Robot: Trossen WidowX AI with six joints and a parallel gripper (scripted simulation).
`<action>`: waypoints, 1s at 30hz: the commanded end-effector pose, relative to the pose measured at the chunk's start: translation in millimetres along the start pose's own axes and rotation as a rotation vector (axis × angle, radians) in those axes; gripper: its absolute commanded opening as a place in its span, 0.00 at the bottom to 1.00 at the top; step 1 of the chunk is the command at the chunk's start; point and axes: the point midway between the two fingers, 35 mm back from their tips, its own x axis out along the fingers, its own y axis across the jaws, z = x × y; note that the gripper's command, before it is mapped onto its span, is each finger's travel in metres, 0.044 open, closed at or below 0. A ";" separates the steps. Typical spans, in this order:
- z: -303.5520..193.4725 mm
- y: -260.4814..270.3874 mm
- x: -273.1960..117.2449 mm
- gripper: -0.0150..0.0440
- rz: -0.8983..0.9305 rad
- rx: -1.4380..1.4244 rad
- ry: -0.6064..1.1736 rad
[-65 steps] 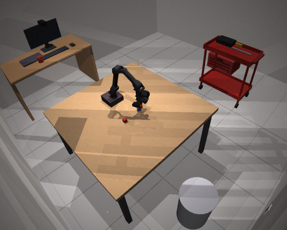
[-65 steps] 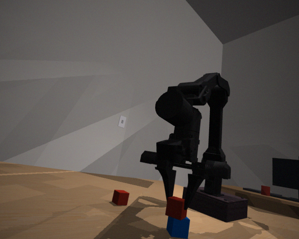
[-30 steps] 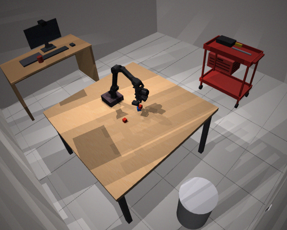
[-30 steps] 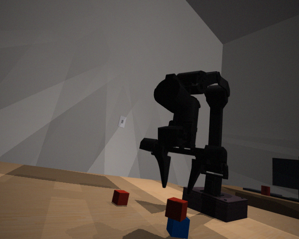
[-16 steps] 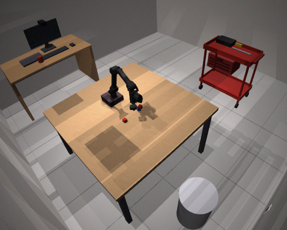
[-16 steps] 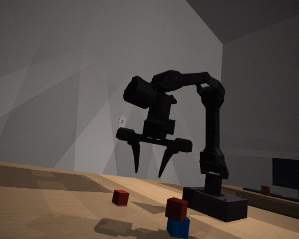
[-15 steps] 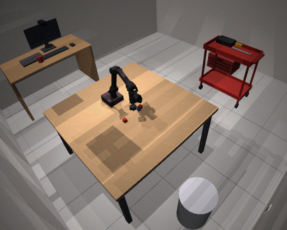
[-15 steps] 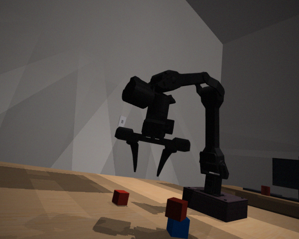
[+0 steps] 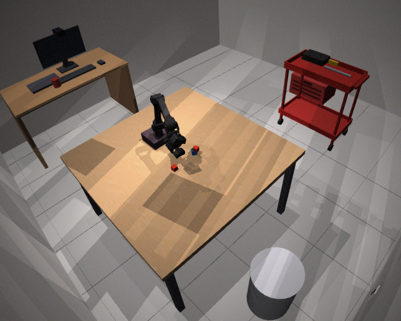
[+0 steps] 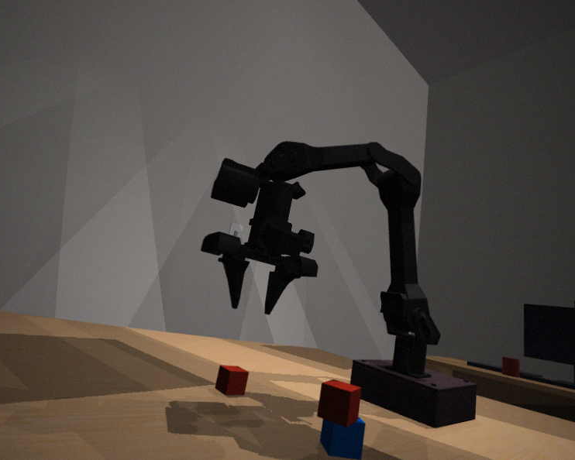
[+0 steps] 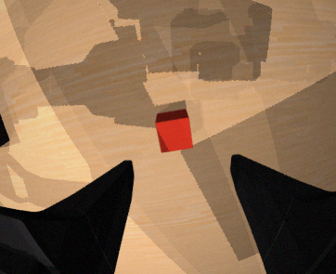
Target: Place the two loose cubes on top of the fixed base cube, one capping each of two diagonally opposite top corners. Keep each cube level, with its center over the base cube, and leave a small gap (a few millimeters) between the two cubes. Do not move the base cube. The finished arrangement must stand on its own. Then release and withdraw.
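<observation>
My gripper (image 9: 181, 149) (image 10: 250, 310) (image 11: 182, 165) is open and holds nothing. The loose red cube (image 9: 174, 168) (image 10: 232, 379) (image 11: 174, 134) rests on the table (image 9: 214, 128) (image 10: 83, 419) (image 11: 171, 241), below the fingertips; in the wrist view it lies ahead of the gap, slightly toward the left finger.

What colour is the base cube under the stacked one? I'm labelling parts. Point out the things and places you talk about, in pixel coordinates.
The base cube (image 9: 193, 152) (image 10: 342, 438) is blue, clearest in the exterior view.
</observation>
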 end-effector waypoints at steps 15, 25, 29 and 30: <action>-19.2 1.3 51.3 0.70 -0.004 -0.123 -0.004; -19.0 1.9 71.9 0.70 -0.004 -0.123 -0.004; -19.0 1.8 73.0 0.70 -0.004 -0.123 -0.004; -19.0 1.7 74.4 0.70 -0.004 -0.123 -0.004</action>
